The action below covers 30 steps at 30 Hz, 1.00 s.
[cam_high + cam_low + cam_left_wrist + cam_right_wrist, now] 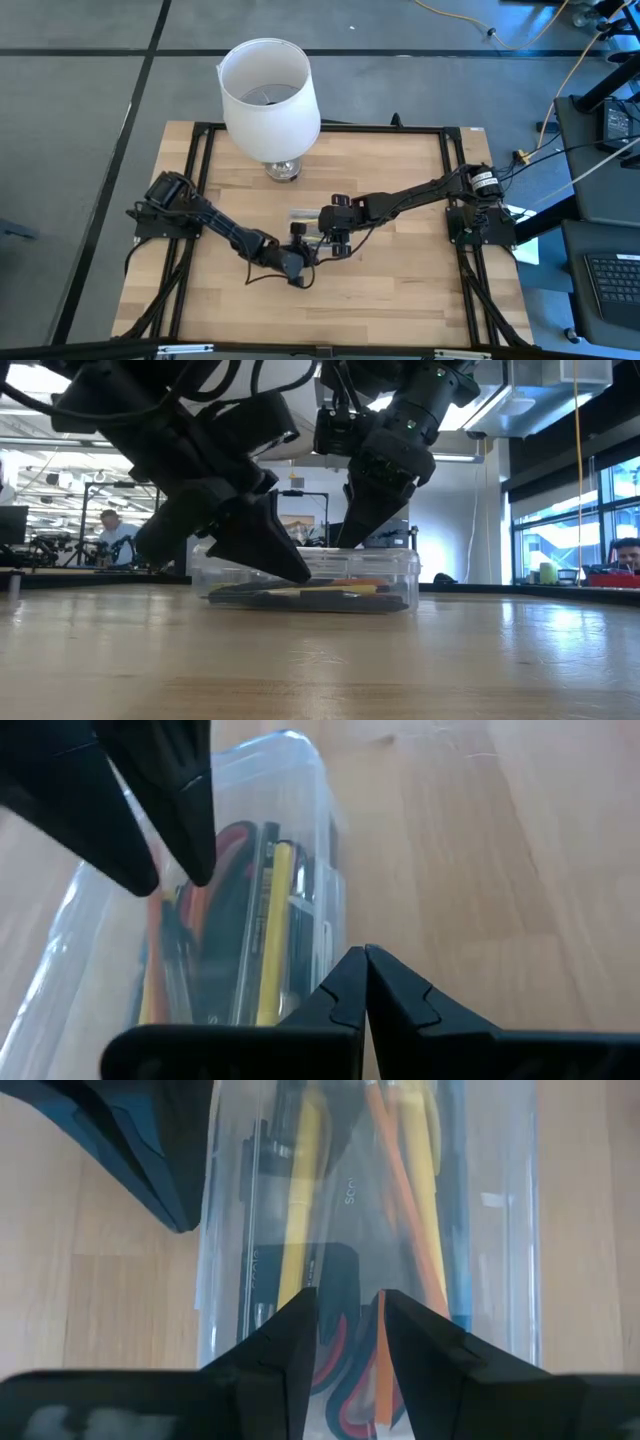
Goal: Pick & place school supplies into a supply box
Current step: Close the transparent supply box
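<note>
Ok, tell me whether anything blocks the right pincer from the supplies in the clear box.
The box's closed lid does. The right pincer hangs open directly over the lidded clear plastic rectangular supply box, with the yellow and orange pencils right beneath it. The shut left pincer sits beside the box, not over it.

box: small clear plastic rectangular container [312, 228], table centre
grippers: left gripper [297, 268] beside box & right gripper [335, 232] over box
lamp: white lampshade-like cylinder [268, 98], far edge

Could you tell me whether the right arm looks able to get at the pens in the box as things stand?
Not with the lid shut: the right pincer hangs open right over the lidded box, pens in plain sight below. The shut left pincer sits beside the box, not over it.
</note>
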Each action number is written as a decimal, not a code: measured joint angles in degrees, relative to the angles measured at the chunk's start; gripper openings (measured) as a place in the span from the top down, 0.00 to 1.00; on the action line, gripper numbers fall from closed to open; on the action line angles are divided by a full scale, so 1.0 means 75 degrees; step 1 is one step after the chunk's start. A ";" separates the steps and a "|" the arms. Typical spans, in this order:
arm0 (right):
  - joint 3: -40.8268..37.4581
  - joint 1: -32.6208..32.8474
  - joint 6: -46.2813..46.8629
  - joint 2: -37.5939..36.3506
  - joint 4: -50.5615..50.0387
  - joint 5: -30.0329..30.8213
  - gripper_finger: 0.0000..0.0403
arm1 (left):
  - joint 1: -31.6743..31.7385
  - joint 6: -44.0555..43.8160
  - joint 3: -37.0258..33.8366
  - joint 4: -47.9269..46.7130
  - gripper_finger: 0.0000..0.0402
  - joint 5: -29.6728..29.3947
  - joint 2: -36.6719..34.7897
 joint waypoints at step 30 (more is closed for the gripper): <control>0.0053 0.0032 -0.0614 0.0244 0.0180 -0.0344 0.69 | 0.0503 -0.1606 0.0030 -0.2576 0.99 -0.0192 -0.2009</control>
